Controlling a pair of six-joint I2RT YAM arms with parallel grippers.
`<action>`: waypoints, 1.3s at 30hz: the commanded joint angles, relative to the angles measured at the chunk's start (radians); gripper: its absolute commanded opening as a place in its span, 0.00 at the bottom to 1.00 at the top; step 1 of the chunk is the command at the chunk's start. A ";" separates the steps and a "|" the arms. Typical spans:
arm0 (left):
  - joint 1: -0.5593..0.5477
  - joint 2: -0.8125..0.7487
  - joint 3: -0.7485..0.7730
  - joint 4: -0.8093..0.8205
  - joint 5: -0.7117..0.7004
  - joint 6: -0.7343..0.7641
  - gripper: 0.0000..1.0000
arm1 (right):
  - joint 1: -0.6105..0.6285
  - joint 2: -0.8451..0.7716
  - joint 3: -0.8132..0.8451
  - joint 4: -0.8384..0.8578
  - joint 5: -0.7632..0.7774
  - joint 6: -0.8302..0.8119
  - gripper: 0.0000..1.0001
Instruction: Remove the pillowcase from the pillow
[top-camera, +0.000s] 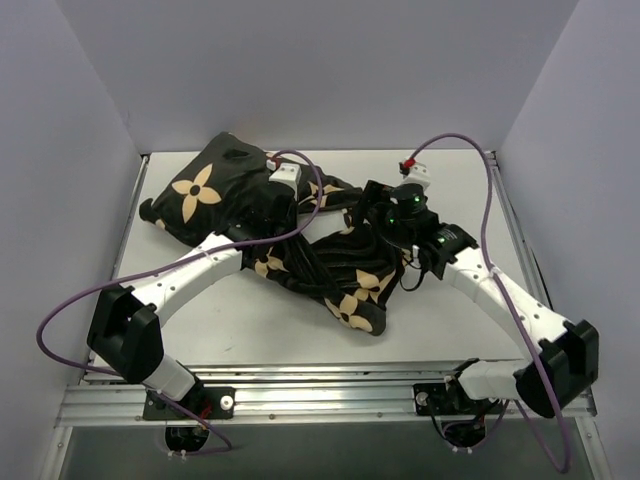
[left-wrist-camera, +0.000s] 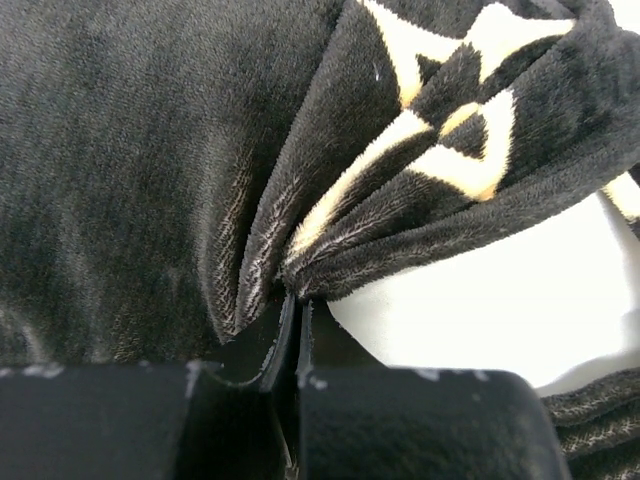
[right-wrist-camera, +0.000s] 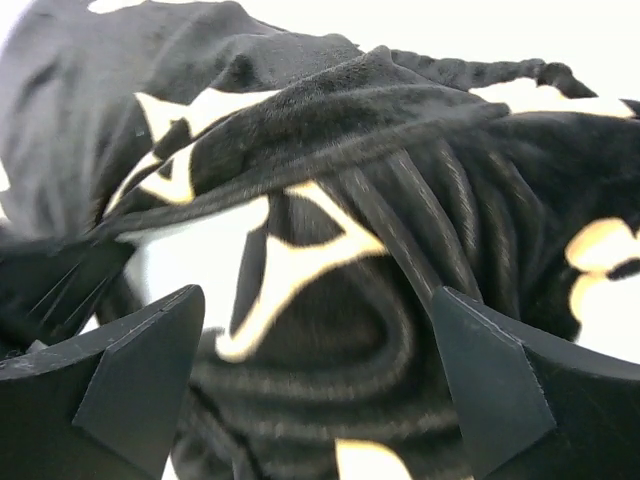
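Black flowered pillowcase (top-camera: 350, 295) lies with its slack end nearest. Right gripper (right-wrist-camera: 315, 300) hangs over it, fingers wide, holding nothing. Left gripper (left-wrist-camera: 295, 300) pinches a fold. Far left, a bulge likely hides the pillow; with only one grip, pulling could drag both together.

One pillowcase (top-camera: 345, 285), two grippers (left-wrist-camera: 295, 302) (right-wrist-camera: 315, 300)

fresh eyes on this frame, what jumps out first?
The black pillowcase with tan flowers sprawls across the middle of the table, plump at the far left and crumpled into ropy folds toward the right. The left hand is shut on a pinched fold of it. The right hand stands wide open at the crumpled end, gripping nothing.
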 joint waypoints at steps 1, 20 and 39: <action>-0.006 0.016 0.002 0.023 0.007 -0.021 0.03 | 0.037 0.130 0.084 -0.052 0.131 -0.020 0.91; 0.078 0.028 -0.089 -0.017 -0.041 -0.158 0.02 | -0.224 0.051 -0.291 -0.045 0.133 -0.028 0.69; -0.088 -0.216 -0.153 0.131 0.070 0.114 0.51 | -0.305 0.211 -0.451 0.695 -0.627 -0.071 0.06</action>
